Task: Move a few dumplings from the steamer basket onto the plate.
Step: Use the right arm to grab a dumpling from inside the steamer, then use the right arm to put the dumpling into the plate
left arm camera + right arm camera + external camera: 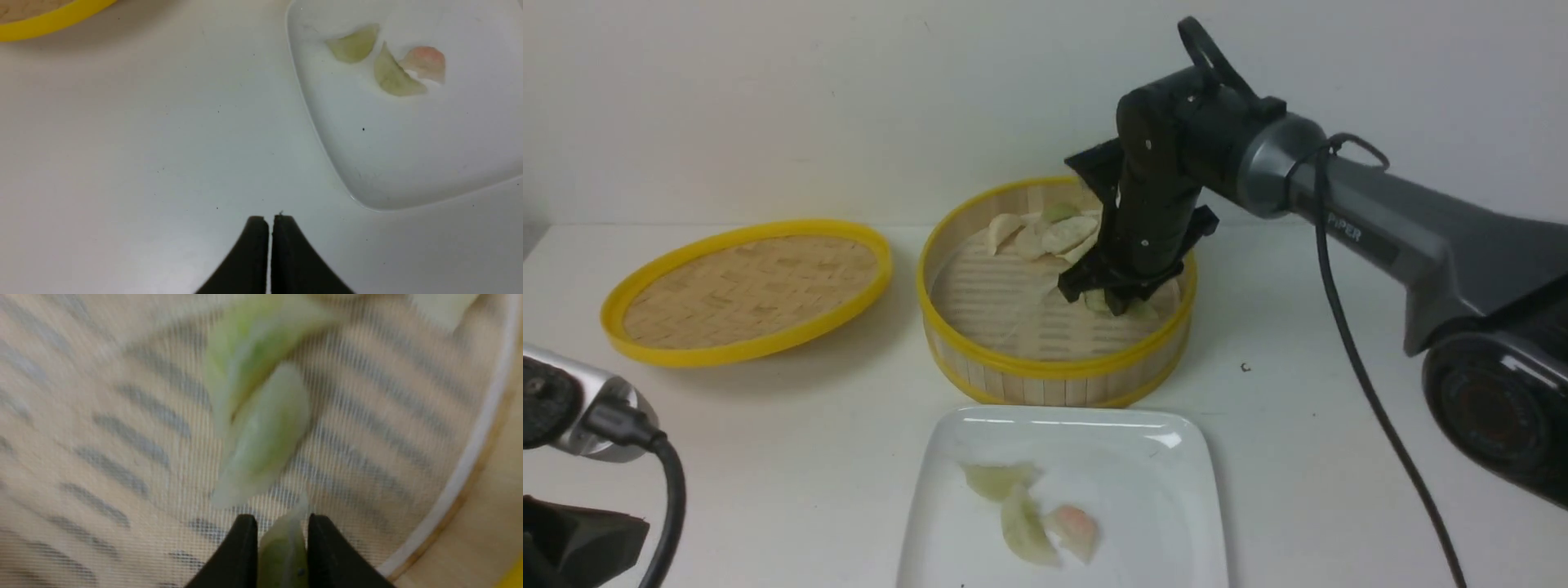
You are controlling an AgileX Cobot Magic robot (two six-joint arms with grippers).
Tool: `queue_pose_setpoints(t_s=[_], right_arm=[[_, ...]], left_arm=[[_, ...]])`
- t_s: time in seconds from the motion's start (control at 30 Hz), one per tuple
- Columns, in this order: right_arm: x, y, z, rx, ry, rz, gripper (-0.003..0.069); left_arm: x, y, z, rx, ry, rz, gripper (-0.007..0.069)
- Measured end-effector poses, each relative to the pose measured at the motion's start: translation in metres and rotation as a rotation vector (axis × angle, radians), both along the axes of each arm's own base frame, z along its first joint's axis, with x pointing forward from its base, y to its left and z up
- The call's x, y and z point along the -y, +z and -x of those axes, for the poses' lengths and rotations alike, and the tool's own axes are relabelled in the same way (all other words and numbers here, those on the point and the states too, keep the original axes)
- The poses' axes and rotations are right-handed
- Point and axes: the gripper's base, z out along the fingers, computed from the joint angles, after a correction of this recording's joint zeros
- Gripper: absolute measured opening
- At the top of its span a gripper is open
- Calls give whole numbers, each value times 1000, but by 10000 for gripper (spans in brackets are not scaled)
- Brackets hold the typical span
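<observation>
**White desk bore three things**

The desk [1290,425] carried a flat, yellow-rimmed woven lid [747,290] at the left, a bamboo steamer basket [1045,380] just beside it, and a glossy white plate [1176,506] close in front of the basket. A dark speck [1245,367] lay to the basket's right.

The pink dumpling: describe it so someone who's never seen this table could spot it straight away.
Find the white plate in front of the steamer basket. Of the three dumplings on it, the pink dumpling lies furthest to the robot's right. It alone is pinkish; its neighbours are pale green.
</observation>
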Motion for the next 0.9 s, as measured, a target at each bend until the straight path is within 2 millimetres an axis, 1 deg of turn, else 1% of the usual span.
queue_pose_setpoints(t_s=[0.03, 0.07, 0.1, 0.13, 0.17, 0.2, 0.23, 0.27, 0.3, 0.33, 0.37, 0.4, 0.43, 0.47, 0.53, 0.57, 0.6, 0.67, 0.7, 0.73, 0.8, 0.9], right_arm=[[0, 12, 1, 20, 0, -17, 136], [0, 17, 2, 27, -1, -26, 136], [1, 30, 5, 43, -1, -47, 136], [3, 50, 11, 69, -1, -80, 136], [5, 65, 17, 80, -1, -109, 136], [8, 84, 29, 87, 1, -144, 136], [9, 93, 37, 85, 5, -160, 136], [10, 100, 42, 92, 7, -171, 136], [13, 107, 57, 72, 16, -179, 136], [13, 109, 62, 66, 21, -182, 136], [14, 112, 85, 30, 41, -182, 136], [11, 107, 103, -12, 64, -175, 136], [12, 106, 105, -18, 64, -171, 136], [8, 88, 130, -98, 97, -135, 136], [6, 74, 141, -148, 112, -109, 136], [4, 49, 153, -203, 124, -72, 136], [3, 34, 157, -221, 126, -61, 136], [2, 7, 157, -229, 118, -52, 136], [3, 5, 158, -234, 117, -48, 136], [1, -7, 154, -229, 104, -51, 150], [-2, -18, 150, -222, 89, -55, 198], [-5, -22, 146, -212, 84, -62, 300]], left_arm=[[0, 0, 0, 3, 1, -5, -6], [0, 0, 0, 3, 1, -6, -6], [-1, 0, 0, 6, 2, -10, -6], [-1, 0, 0, 6, 2, -12, -6], [-1, 0, -1, 7, 2, -13, -6], [-1, 0, -1, 8, 3, -13, -6], [-1, 0, -1, 9, 3, -14, -6], [-1, 0, -1, 9, 3, -14, -6], [-1, 0, -1, 11, 3, -13, -6], [-1, 0, -1, 12, 2, -13, -6], [-1, 1, -1, 19, 2, -9, -6], [-1, 1, -2, 23, 1, -7, -6], [-1, 1, -2, 24, 1, -6, -6], [0, 1, -2, 27, 1, -5, -6], [0, 2, -2, 30, 1, -3, -6], [0, 2, -2, 31, 0, -2, -6], [0, 2, -2, 31, 0, -2, -6], [0, 2, -2, 31, 0, -2, -6], [0, 2, -2, 31, 0, -2, -6], [0, 2, -2, 31, 0, -2, -6], [0, 2, -2, 31, 1, -2, -6], [0, 2, -2, 31, 1, -2, -6]])
